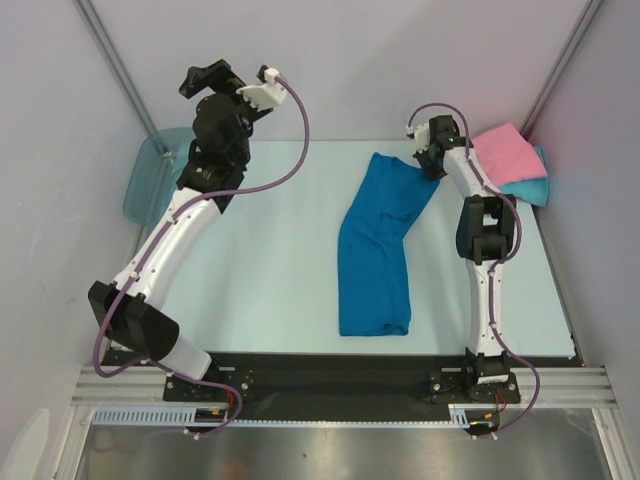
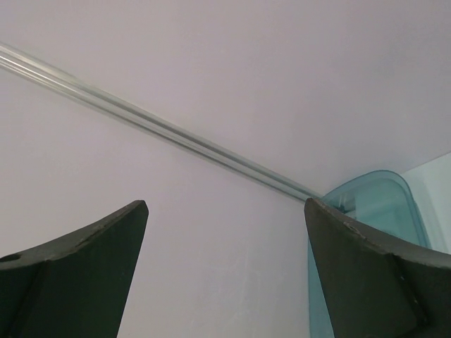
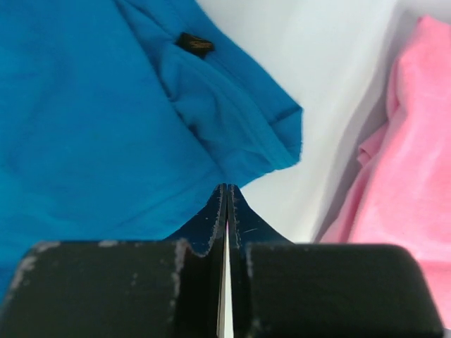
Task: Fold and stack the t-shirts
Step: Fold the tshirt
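A teal bin [image 1: 148, 180] sits at the far left corner of the bench [image 1: 270, 280], and its rim also shows in my left wrist view. My left arm [image 1: 170, 240] bends up over that side. My left jaws are lifted well off the bench, spread wide and holding nothing. They face the pale wall [image 2: 211, 63] and a slanting metal post [image 2: 162, 130].

Right of the middle of the bench lies the blue shirt [image 1: 375, 260], folded into a long narrow strip. Its near end lies close to the bench's front edge, and its far part bends off to the right, toward my right wrist. In the right wrist view this shirt fills the left side, with a small dark label [image 3: 195, 44] on it and a folded flap of cloth just right of that.

My right arm [image 1: 485, 260] reaches out from the front edge. My right jaws are down at the far right end of the blue shirt, pressed together with no gap. Their tips meet at the cloth's edge, and I cannot tell whether any cloth is caught between them.

In the far right corner the pink shirt [image 1: 505, 152] lies folded on top of the turquoise shirt [image 1: 532, 188], of which only an edge shows. The pink shirt is near the blue one but apart from it, with bare bench between.
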Controlling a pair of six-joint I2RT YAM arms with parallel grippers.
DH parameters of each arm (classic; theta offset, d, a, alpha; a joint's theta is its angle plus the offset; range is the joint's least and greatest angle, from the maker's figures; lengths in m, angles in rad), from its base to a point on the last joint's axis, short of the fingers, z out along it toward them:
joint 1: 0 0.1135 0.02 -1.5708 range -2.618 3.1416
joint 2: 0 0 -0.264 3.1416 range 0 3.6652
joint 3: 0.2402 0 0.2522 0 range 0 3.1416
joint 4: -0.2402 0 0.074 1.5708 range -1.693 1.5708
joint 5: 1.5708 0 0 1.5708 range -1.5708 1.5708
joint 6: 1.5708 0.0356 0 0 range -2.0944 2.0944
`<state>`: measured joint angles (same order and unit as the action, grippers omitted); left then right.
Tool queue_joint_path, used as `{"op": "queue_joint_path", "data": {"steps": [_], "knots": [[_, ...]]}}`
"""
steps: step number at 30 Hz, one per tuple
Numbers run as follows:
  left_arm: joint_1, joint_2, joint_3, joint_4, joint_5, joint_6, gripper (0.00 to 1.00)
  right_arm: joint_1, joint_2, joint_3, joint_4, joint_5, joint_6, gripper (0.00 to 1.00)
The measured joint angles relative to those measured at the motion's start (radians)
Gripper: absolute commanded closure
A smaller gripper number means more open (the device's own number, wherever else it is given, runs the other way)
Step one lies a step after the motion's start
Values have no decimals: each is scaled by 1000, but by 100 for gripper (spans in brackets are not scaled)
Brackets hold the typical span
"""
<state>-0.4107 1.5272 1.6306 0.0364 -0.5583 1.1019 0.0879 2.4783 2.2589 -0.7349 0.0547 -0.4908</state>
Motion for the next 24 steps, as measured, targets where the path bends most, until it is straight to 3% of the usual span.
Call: {"op": "queue_joint_path", "data": {"steps": [15, 24], "knots": [[-48, -1, 0, 62, -18, 127, 0, -84, -77, -231, 70, 21, -41, 100], [-66, 13, 0, 74, -39, 130, 0, -17, -51, -194, 86, 26, -68, 100]]}}
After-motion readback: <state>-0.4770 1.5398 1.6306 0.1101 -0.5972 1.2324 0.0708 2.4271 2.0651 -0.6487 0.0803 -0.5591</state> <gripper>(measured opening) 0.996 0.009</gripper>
